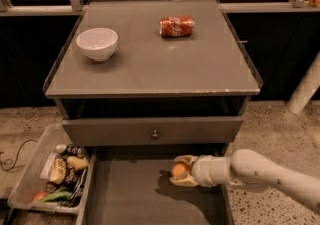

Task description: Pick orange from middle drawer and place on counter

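A smooth, matte orange (pixel 179 169) is clasped by the pale gripper (pixel 176 171) over the matt grey middle drawer (pixel 130 196).

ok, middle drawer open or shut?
Open: the middle drawer is pulled out, floor showing, with the gripper over it, closed on the orange.

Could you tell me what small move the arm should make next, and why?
Probably a short lift, straight up: the hand is shut on the orange, low over the middle drawer floor, and the counter, its goal, sits well above, with the knobbed drawer front between.
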Robot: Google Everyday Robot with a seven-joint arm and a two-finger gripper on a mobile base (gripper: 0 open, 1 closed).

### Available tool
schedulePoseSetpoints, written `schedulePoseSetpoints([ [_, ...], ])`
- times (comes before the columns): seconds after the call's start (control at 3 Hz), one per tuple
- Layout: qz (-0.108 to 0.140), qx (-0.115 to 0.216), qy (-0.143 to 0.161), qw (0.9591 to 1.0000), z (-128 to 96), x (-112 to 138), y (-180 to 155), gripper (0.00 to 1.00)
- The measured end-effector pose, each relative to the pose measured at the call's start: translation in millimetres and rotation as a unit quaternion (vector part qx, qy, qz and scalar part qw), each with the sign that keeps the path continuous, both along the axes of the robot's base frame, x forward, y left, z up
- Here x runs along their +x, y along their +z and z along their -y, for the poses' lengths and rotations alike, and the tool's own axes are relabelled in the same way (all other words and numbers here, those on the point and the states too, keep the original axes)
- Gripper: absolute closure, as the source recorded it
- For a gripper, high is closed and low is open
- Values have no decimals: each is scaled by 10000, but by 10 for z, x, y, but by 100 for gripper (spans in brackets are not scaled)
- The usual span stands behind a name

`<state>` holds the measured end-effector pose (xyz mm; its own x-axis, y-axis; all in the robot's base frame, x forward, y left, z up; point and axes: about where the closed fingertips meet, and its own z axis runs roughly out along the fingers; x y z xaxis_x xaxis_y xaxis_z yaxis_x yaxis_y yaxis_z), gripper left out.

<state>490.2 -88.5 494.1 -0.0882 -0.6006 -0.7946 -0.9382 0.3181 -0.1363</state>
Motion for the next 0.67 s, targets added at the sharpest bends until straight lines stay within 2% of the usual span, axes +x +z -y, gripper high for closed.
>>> schedulePoseSetpoints([
  [0.33,215,-95,-296,9993,434,-107,558,100],
  [0.67,477,-299,-529,9970,825,-167,1252,100],
])
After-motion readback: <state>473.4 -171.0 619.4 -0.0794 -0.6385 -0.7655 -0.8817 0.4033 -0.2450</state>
